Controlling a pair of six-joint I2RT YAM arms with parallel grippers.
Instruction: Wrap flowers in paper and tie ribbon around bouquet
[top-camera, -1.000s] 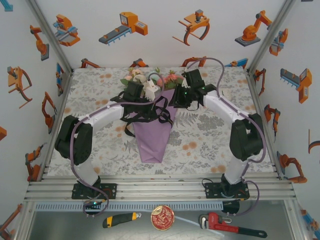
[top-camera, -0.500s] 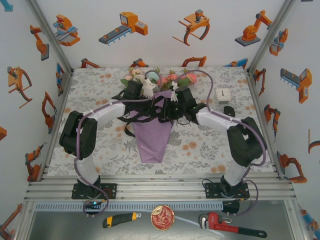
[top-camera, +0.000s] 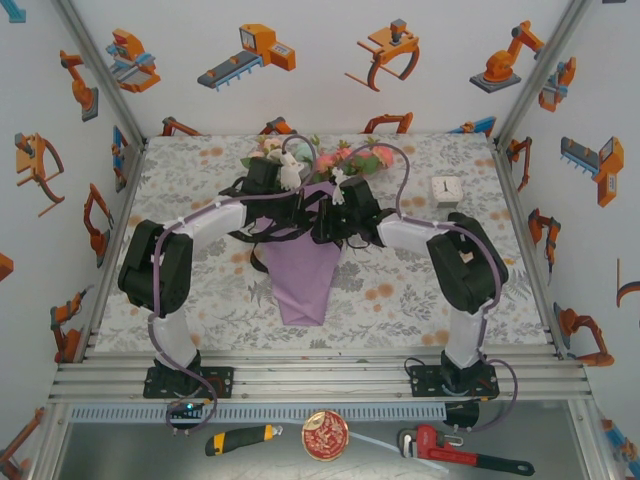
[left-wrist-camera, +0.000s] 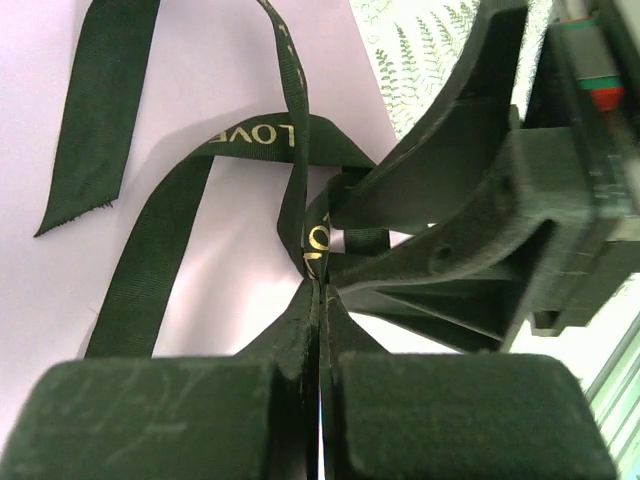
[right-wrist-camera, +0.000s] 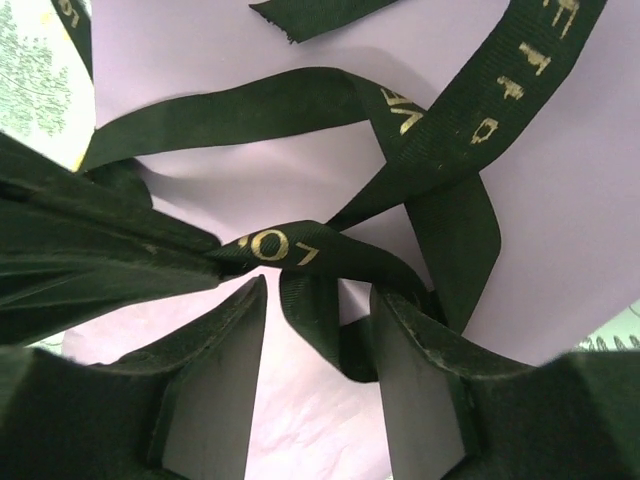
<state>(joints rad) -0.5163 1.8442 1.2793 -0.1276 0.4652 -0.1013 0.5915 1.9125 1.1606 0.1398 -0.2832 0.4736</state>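
Lilac paper: one cone on table, tip toward arm bases. Flowers: one bunch at cone's far open end. Ribbon: one, black, gold lettering, looped over paper. Grippers: two, meeting above cone's upper part.
- Left gripper: fingers pressed together, pinching ribbon at crossing.
- Right gripper: fingers spread, ribbon loop between them.

Near edge: one knife, one round tin, one wrench. One clock right of flowers.
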